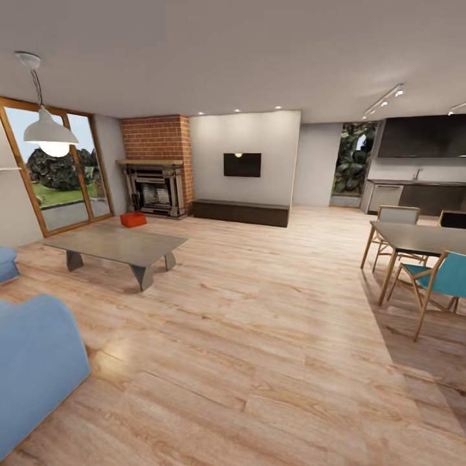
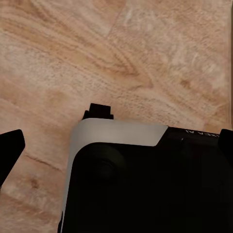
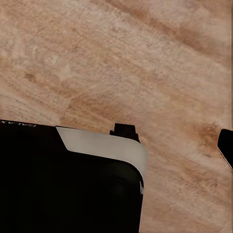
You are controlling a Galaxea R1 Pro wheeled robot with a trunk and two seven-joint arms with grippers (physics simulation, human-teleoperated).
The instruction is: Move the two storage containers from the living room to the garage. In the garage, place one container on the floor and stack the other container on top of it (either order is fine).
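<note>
Beside the fireplace (image 1: 155, 188), on the wood-plank floor (image 1: 259, 336): orange-red storage container (image 1: 133, 219), beyond the coffee table's (image 1: 116, 244) far edge. Jaws' state undeterminable, both wrists.

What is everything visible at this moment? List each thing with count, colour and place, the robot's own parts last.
storage container: one visible, orange-red, on the floor before the fireplace
fireplace: one, dark, under red brick
coffee table: one, grey, left of centre
sofa: blue, near left
pendant lamp: one, white, upper left
glass doors: wood-framed, far left
wall TV: one, black, back wall
low cabinet: one, dark, under the TV
dining table: one, grey, right
chairs: turquoise and grey, around it
wood-plank floor: light
robot body: black and white, in both wrist views
</note>
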